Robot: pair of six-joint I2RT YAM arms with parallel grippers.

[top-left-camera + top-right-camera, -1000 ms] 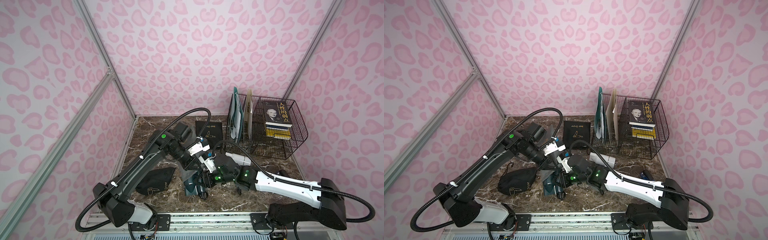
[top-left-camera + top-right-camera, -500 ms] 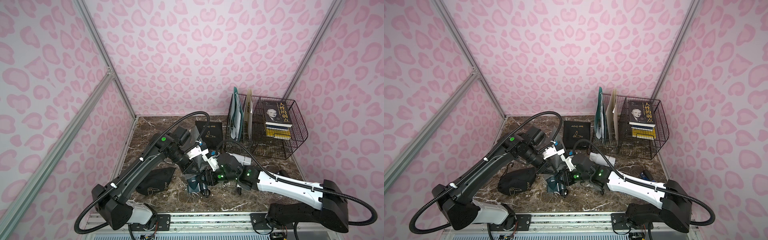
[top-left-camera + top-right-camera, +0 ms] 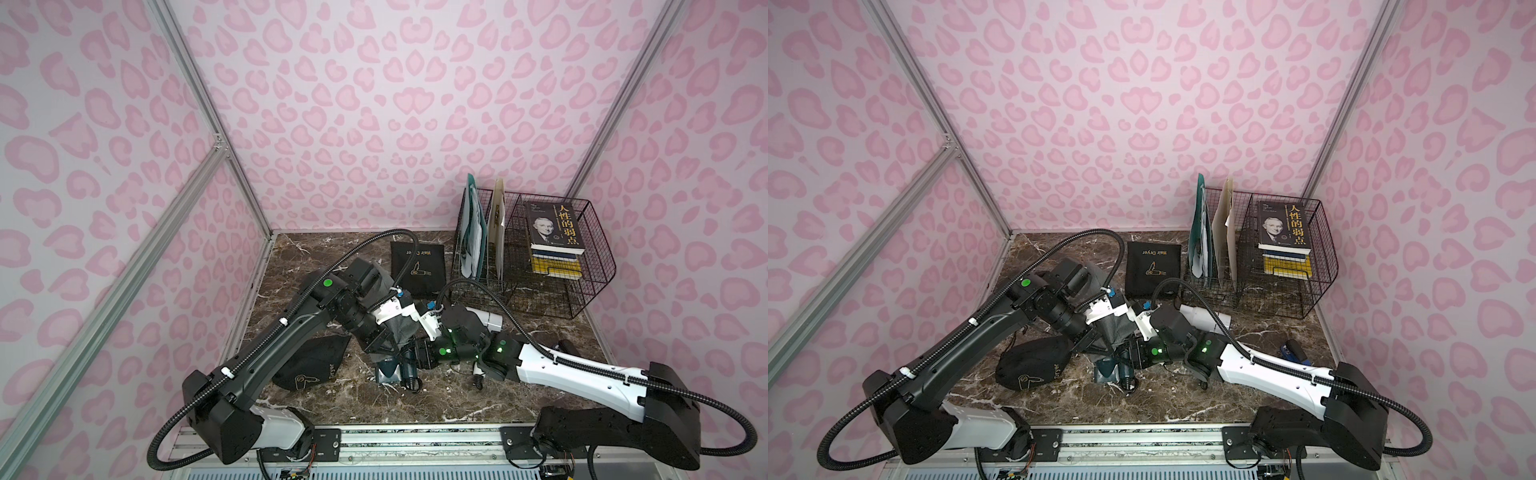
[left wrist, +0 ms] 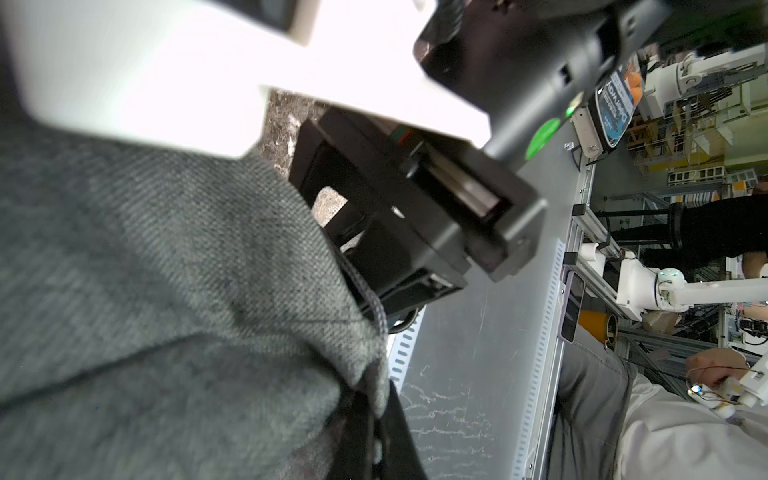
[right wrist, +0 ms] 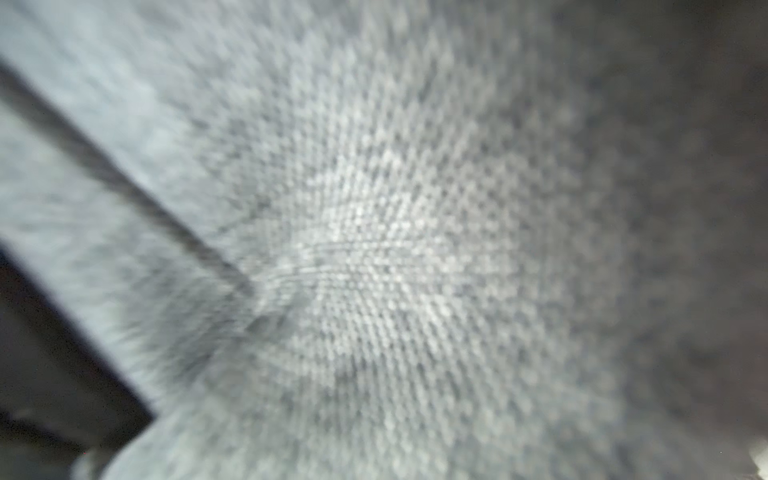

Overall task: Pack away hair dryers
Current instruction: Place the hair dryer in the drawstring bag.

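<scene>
Step in hand: bagging the second dryer. Loading is not complete.

Left gripper: pressed together, pinching the edge of the grey pouch and holding it up off the table. The fabric hangs slack. No open mouth is visible in either top view.

Right gripper: raised, just beside the hanging pouch, with its jaws part-way apart and seemingly set on the cord-wound handle of the teal dryer. The grip is partly hidden. Grey weave fills the right wrist view, so the cloth lies against that camera.

Teal dryer: held up off the table by the right gripper, directly under the pouch's lower edge and outside it. A loop of cord trails beside it.

White dryer: lying loose on the table behind the right arm, unpacked.

Bulging pouch: front left. Judged to be filled already.

Flat pouch: at the back, looks empty.

Next move requires:
- The pouch mouth must be spread and turned towards the dryer, since one pinched edge is unlikely to hold it open.
- The dryer should enter nose-first.
- The cord needs to stay gathered, as a loose loop may snag on the hem.
</scene>
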